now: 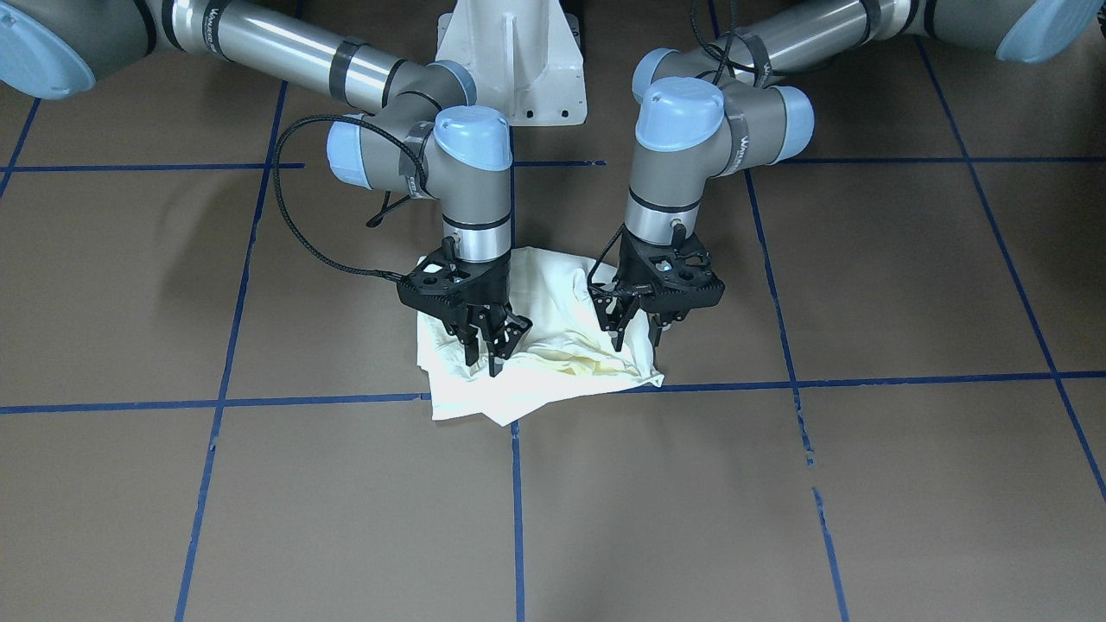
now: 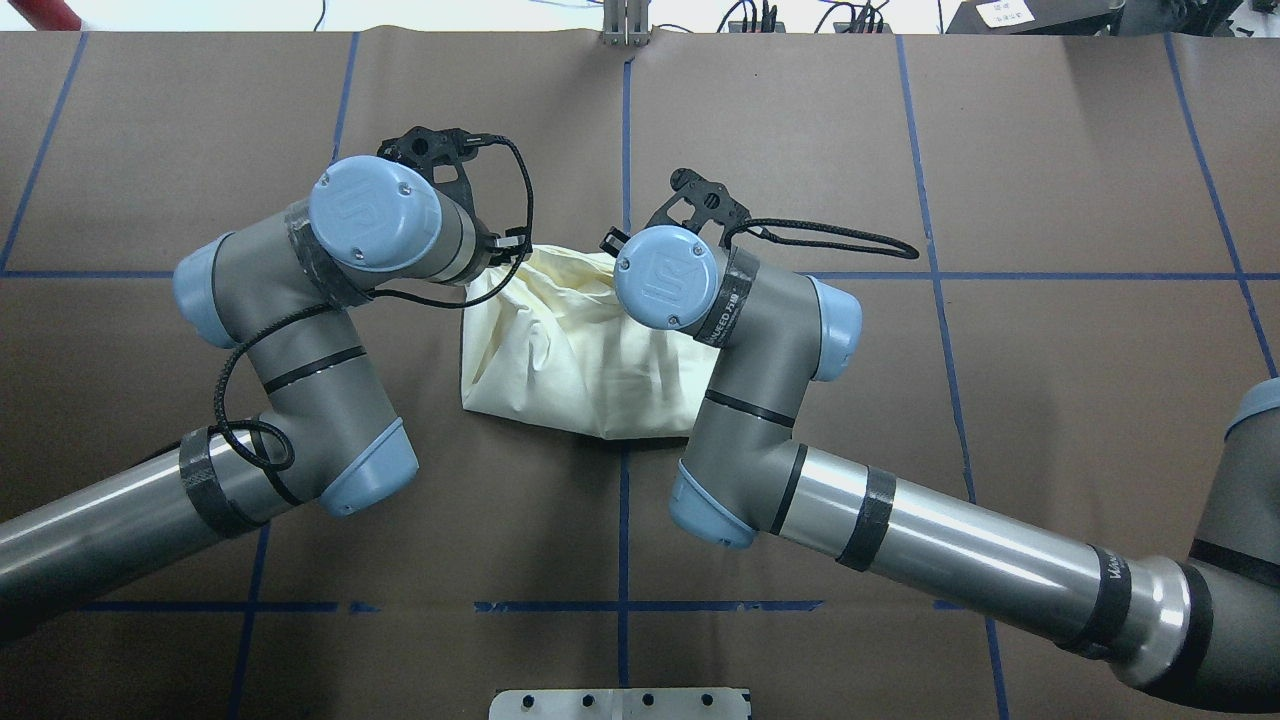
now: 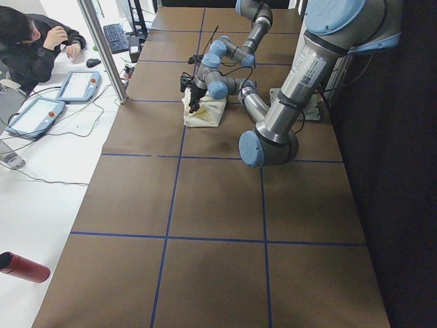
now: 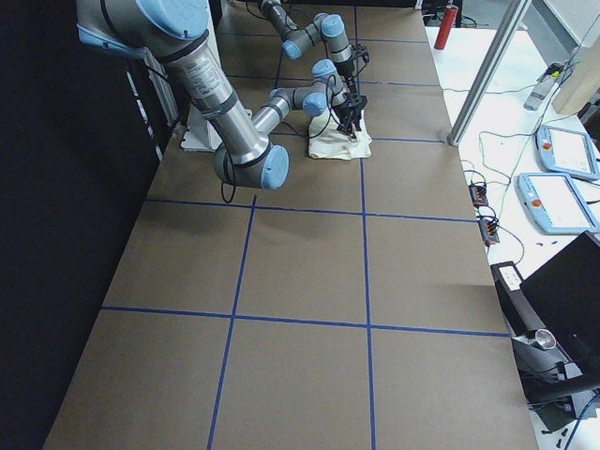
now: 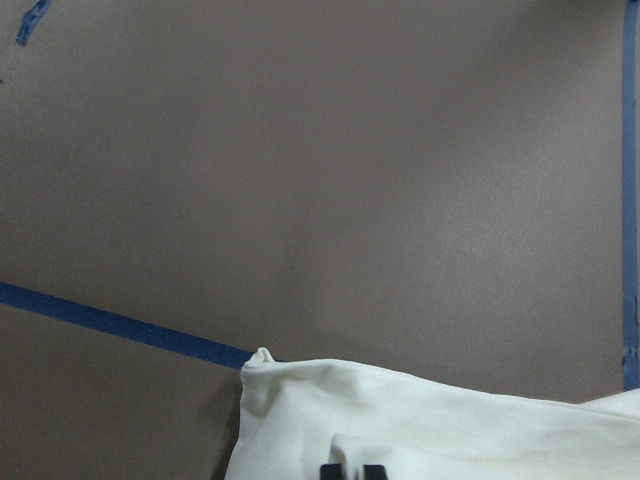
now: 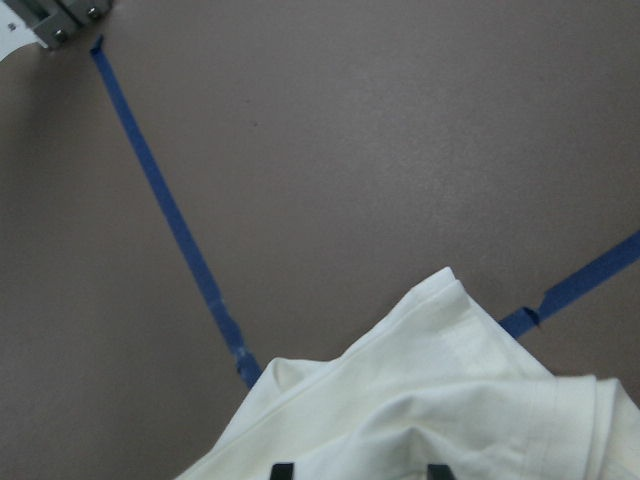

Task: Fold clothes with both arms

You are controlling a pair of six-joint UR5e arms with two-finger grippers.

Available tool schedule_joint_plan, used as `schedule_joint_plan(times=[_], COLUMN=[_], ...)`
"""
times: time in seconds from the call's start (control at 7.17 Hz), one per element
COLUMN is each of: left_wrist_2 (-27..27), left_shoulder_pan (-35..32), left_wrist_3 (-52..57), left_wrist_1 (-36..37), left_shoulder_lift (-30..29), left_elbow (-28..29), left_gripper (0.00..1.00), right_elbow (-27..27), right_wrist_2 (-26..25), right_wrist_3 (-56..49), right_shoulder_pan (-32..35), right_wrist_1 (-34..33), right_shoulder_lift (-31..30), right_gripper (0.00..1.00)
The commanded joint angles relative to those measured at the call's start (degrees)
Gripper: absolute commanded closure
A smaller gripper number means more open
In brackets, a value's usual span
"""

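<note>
A cream-white cloth lies bunched and partly folded at the table's middle; it also shows in the overhead view. My left gripper points down onto the cloth's edge. In the left wrist view its tips are apart over the cloth. My right gripper stands on the cloth's other side. In the right wrist view its fingertips are apart, with the cloth between them. In the overhead view both wrists hide the grippers.
The brown table is marked with blue tape lines. The white pedestal base stands behind the cloth. Beyond the table's far edge are a seated operator, teach pendants, a metal post and a red bottle.
</note>
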Motion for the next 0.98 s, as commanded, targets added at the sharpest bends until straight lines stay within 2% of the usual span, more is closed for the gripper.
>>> schedule_joint_plan(times=[0.0, 0.28, 0.42, 0.84], left_wrist_2=[-5.64, -5.65, -5.65, -5.65], left_shoulder_pan=[-3.79, -3.89, -3.89, -3.89], left_wrist_3=[7.52, 7.54, 7.54, 7.37], left_wrist_1=[-3.7, -4.07, -4.07, -4.16], left_shoulder_lift=[3.44, 3.65, 3.65, 3.73], left_elbow=[-2.06, -2.16, -2.17, -2.25], left_gripper=[0.0, 0.0, 0.0, 0.0], right_elbow=[4.66, 3.37, 1.27, -5.66], right_wrist_2=[4.7, 2.96, 0.51, -0.13], right_wrist_3=[-8.97, -15.05, -18.73, -21.4], right_shoulder_pan=[0.33, -2.03, -2.39, 1.37], right_wrist_1=[-0.33, -0.6, -0.6, -0.68], right_shoulder_lift=[-1.35, -1.88, -2.14, -0.58], right_gripper=[0.0, 0.0, 0.0, 0.0])
